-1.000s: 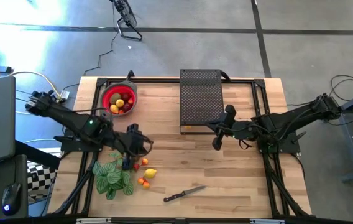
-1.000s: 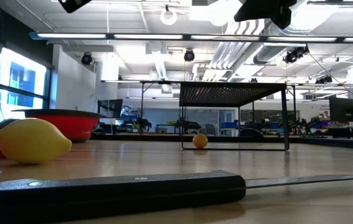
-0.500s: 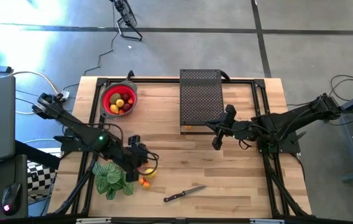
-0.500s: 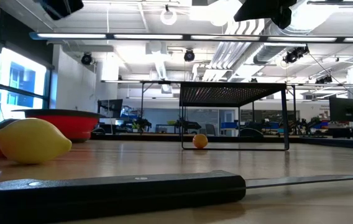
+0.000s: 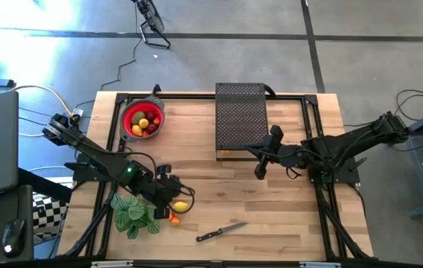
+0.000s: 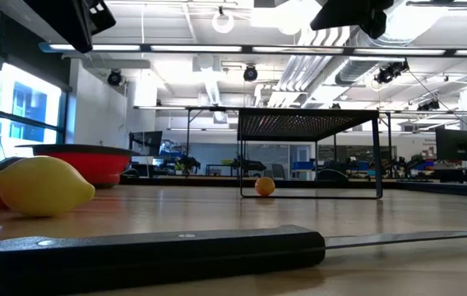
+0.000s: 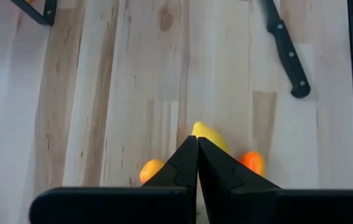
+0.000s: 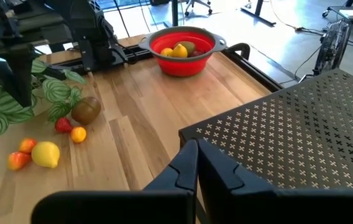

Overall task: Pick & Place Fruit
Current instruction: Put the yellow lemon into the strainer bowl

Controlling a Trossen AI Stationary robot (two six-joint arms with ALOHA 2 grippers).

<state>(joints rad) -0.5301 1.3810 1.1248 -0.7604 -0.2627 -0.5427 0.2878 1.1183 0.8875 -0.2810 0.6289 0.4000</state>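
The loose fruit is a small cluster on the counter (image 5: 271, 223): a yellow lemon (image 8: 46, 154) with pointed ends, a brown kiwi (image 8: 86, 110), a small red piece (image 8: 63, 125) and three tiny orange pieces (image 8: 77, 134), one of them reddish. They lie just beside the green striped plant (image 5: 133, 214), toward the left front part of the counter. In the low view the lemon sits at the far left, with a red piece partly hidden behind it.

The red bowl (image 5: 143, 119) stands near the back left corner of the counter, well apart from the loose cluster. It holds several pieces: a lemon, an orange piece, a dark red one and something brownish.

A dark perforated metal stand (image 5: 241, 123) sits at the back middle, with one orange ball (image 6: 264, 186) under it on the counter.

The left claw (image 7: 197, 155) is closed, its fingers pressed together and holding nothing. It hovers directly over the loose lemon, with an orange piece showing on each side of its tips.

The right claw (image 8: 196, 157) is also closed and empty, hanging over the middle of the counter beside the stand's edge.

A black-handled knife (image 5: 220, 232) lies near the front edge, near the fruit.
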